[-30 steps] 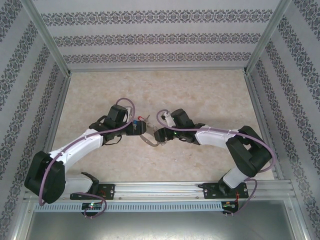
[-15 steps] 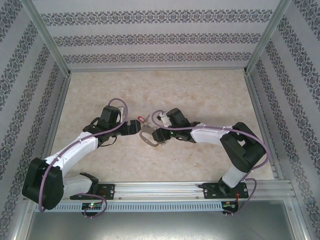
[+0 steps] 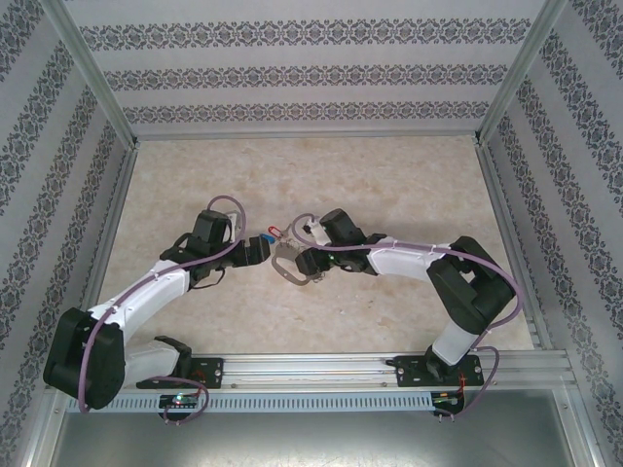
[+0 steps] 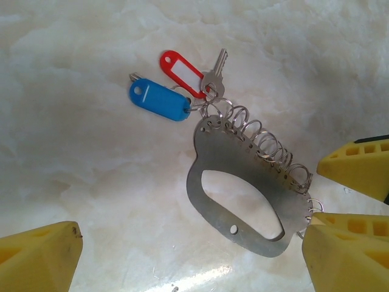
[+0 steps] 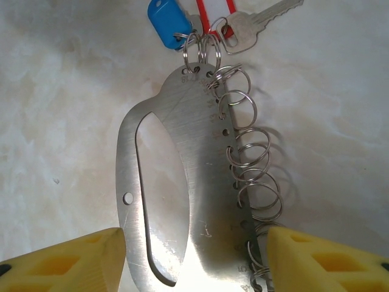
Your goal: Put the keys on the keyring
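Marble top (image 3: 389,185) — keyring (image 5: 200,201) lying lengthwise between right hand's part-open fingers, keys (image 5: 246,25) outward; left hand (image 4: 191,226) spread.

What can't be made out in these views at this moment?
- Lower end of the keyring: right wrist view, cut off by the bottom edge.
- A second key: left wrist view, the blue tag covers all but its tip.
- The stamped numbers on the keyring: right wrist view, too blurred to read.
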{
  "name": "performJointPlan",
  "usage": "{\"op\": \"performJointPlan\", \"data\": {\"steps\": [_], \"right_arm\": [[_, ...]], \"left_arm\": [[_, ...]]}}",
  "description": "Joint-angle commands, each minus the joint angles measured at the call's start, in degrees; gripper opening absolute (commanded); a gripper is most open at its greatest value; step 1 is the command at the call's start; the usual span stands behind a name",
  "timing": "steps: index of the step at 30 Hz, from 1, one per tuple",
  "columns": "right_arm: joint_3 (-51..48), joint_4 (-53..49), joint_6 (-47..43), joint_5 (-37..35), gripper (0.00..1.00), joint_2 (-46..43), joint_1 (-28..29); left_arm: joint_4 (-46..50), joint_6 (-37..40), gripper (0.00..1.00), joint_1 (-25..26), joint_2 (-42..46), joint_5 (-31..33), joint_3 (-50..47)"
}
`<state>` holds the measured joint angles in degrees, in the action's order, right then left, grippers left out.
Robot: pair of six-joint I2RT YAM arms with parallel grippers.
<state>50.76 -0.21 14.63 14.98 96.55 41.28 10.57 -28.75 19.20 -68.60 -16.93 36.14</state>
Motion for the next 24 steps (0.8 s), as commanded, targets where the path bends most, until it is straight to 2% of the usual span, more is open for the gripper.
{"op": "performJointPlan", "data": {"steps": [1,7,11,18,24], "right_arm": [[2.1,-3.4,-1.1,-2.2,0.63,0.1,1.0],[3.3,-7.4,-3.1,-4.8,0.61,-1.4,1.5],[3.8,-10.1,-4.0,-5.4,0.49,-2.7,1.9],[-1.1,-12.7,-2.2,-6.1,0.48,-9.0,3.0],[-3.2,-13.8,-0.4,-4.9,0.41,-10.1,3.8]], "left_arm": [[-2.8,-0.3,0.94,-0.9,1.3,-0.7,-1.6],[-3.2,-0.6,0.90,-1.4,3.6,-1.4,-3.8],[-3.6,-1.0,0.87,-2.0,5.0,-2.2,-5.3],[-4.7,-1.1,0.86,-2.3,5.5,-4.4,-6.0],[-5.1,-1.3,0.86,-2.2,4.5,-5.9,-5.6]]}}
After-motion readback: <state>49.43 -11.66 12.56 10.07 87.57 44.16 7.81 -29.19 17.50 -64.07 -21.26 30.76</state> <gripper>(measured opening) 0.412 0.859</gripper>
